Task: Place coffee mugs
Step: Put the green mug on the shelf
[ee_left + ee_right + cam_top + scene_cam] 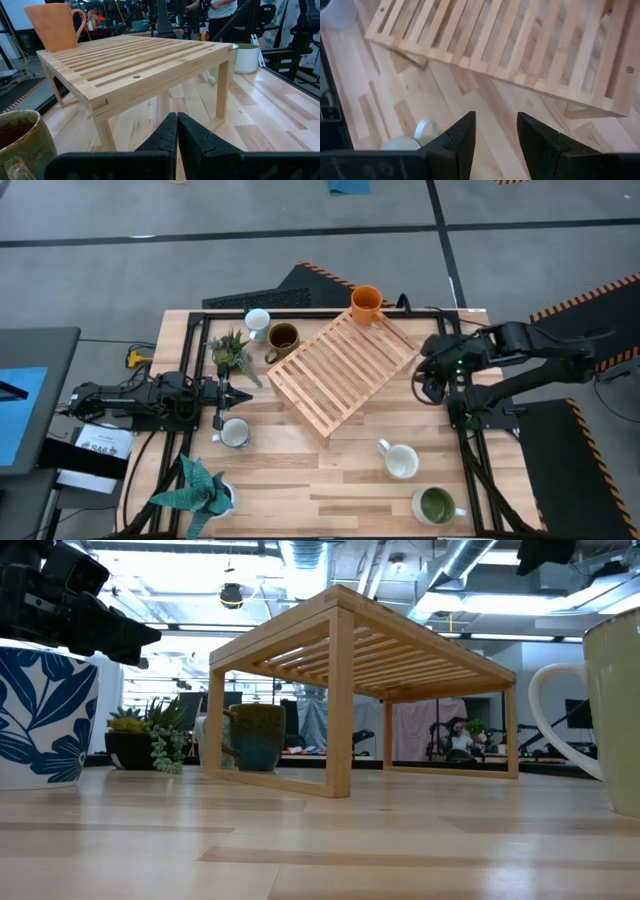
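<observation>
Orange ceramic mug (366, 302) stands on the slatted light-wood rack's (340, 370) far corner; left gripper (224, 393) closed and empty, right gripper (495, 131) parted and empty.

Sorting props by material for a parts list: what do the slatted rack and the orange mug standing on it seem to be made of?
The slatted light rack looks like unpainted pale wood: visible grain and jointed corners show in the left wrist view. The orange handled mug on its corner looks like matte ceramic, with an even, dull surface and thick handle; plastic cannot be ruled out.
</observation>
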You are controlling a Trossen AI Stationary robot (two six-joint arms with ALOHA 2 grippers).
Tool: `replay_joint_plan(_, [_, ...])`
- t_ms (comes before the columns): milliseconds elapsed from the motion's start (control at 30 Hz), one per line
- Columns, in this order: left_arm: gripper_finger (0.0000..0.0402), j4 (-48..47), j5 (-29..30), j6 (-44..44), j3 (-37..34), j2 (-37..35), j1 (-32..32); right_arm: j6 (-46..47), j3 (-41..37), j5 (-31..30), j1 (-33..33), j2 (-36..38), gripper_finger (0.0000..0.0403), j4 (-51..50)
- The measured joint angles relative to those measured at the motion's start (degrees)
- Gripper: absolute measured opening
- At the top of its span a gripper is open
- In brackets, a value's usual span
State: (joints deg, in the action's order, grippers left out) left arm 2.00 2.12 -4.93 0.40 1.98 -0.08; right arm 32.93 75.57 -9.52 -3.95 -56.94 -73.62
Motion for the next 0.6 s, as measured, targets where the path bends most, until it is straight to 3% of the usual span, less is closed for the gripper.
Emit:
replay_joint_plan(467, [0.0000, 0.00, -0.01, 0.00, 0.00, 0.00, 0.00, 3.07, 0.00, -1.05, -0.98, -3.49, 0.0170, -0.40])
replay_joint_plan(600, [0.0000, 0.01, -0.01, 0.00, -0.01, 0.00, 0.00, 2.66, 0.00, 1.70, -0.98, -4.78, 0.0170, -1.53])
